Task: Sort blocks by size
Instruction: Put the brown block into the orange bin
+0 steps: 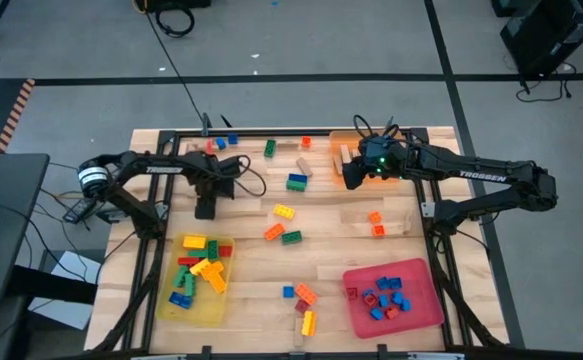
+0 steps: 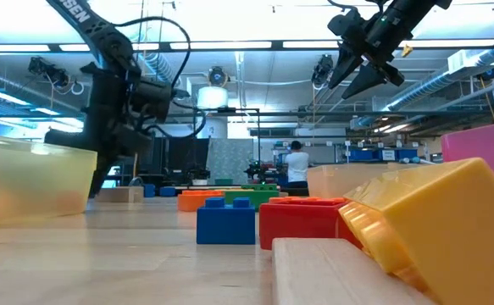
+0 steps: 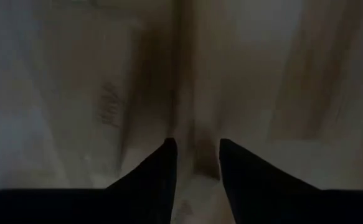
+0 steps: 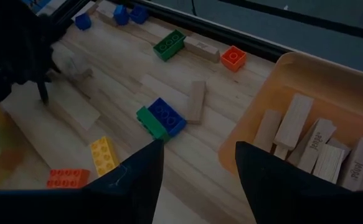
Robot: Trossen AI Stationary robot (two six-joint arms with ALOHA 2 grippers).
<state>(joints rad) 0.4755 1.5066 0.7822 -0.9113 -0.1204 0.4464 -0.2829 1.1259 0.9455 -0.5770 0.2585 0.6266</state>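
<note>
Loose blocks lie scattered on the wooden table: a blue-and-green brick pair (image 1: 297,182), yellow (image 1: 284,211), orange (image 1: 273,232) and green (image 1: 291,237) bricks. My left gripper (image 1: 206,208) points straight down at the table's left side, just over a flat tan wooden piece (image 4: 72,111). Its fingers stand a little apart (image 3: 197,149), with tan wood (image 3: 197,127) showing in the gap. My right gripper (image 1: 352,178) hangs open and empty above the table, beside the orange tray (image 4: 274,68). My left gripper comes at the tan wooden piece from above, pointing down. The blurred wrist view does not show whether its fingers touch the wood.
The orange tray (image 1: 343,137) at the far right holds tan wooden pieces. A yellow tray (image 1: 171,310) at the near left holds larger bricks, and a red tray (image 1: 426,310) at the near right holds small blue and red ones. More bricks lie along the far edge (image 1: 270,147) and near edge (image 1: 305,295).
</note>
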